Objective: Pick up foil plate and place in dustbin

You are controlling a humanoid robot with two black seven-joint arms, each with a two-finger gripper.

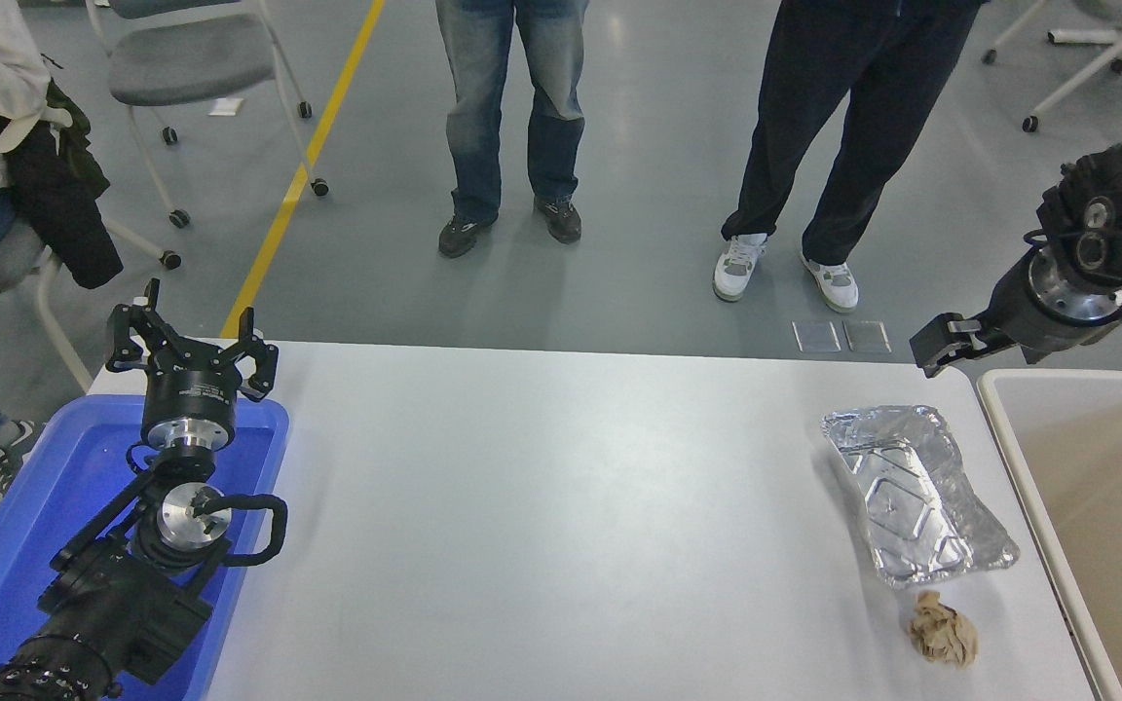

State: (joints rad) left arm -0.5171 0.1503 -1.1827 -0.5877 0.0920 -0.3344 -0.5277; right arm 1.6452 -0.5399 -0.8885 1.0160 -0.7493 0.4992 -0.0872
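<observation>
The foil plate (912,492), a shiny crinkled silver tray, lies flat on the white table (561,506) near its right edge. Nothing holds it. The beige dustbin (1001,391) stands just right of the table, cut off by the picture's edge. My right gripper (972,349) hangs above the table's far right corner, up and right of the plate and apart from it. It is open and empty, and only one finger (939,344) shows clearly. My left gripper (191,343) is parked open at the lower left.
A crumpled tan paper wad (943,631) lies just in front of the plate. A blue tub (55,487) sits under the left arm at the table's left end. Two people stand beyond the far edge, one sits at the far left, and a wheeled chair (201,58) stands behind.
</observation>
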